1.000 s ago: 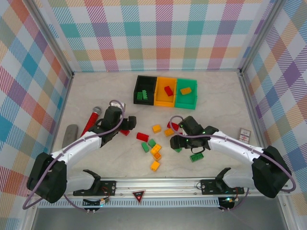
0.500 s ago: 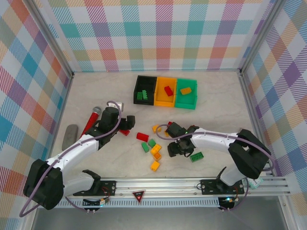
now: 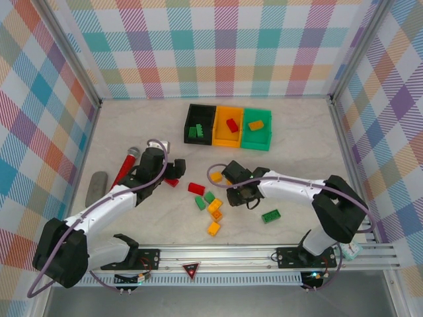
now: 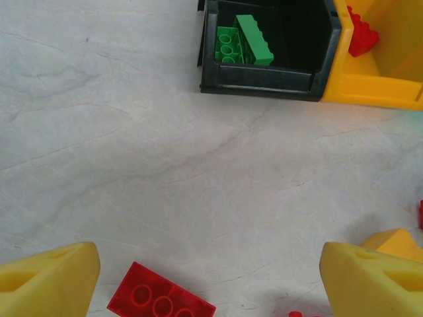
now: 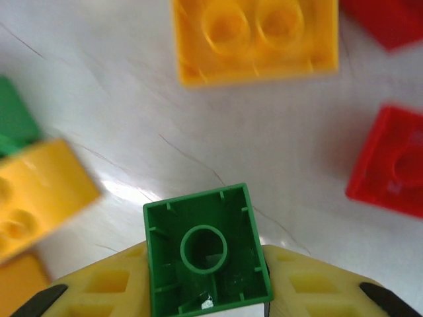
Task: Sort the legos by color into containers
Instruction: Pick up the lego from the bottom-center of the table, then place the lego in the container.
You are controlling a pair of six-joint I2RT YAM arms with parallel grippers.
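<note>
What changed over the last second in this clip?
The right gripper swung left and closed on a small green lego, now pinched between its fingers. The left gripper stayed open over a red lego; the bins and their contents are unchanged.

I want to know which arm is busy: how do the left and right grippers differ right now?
The left gripper stands wide open and empty; the right gripper is shut on a green brick, its hollow underside facing the wrist camera. The left gripper looks toward the black bin, a red brick lying loose beneath it; the right gripper has a yellow brick just ahead. Both have yellow fingers.
</note>
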